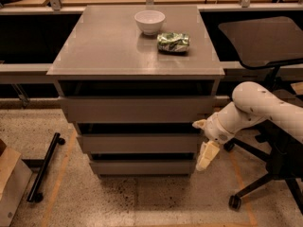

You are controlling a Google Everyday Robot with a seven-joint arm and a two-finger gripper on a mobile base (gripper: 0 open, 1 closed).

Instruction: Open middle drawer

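Note:
The middle drawer (139, 143) is the second grey handleless front of the grey cabinet (135, 46), between the taller top drawer (137, 109) and the narrow bottom drawer (142, 167). Its interior does not show. My gripper (203, 140) is on the white arm (258, 110) that comes in from the right. It sits at the right end of the middle drawer's front. It is open, with one cream finger (199, 124) at the drawer's upper edge and the other finger (207, 156) hanging lower, by the bottom drawer's right corner. It holds nothing.
A white bowl (149, 21) and a crumpled green bag (173, 42) sit on the cabinet top. A black office chair (265, 41) stands to the right behind the arm, its wheeled base (234, 201) on the floor. A black bar (43, 168) and a cardboard box (9, 183) lie at the left.

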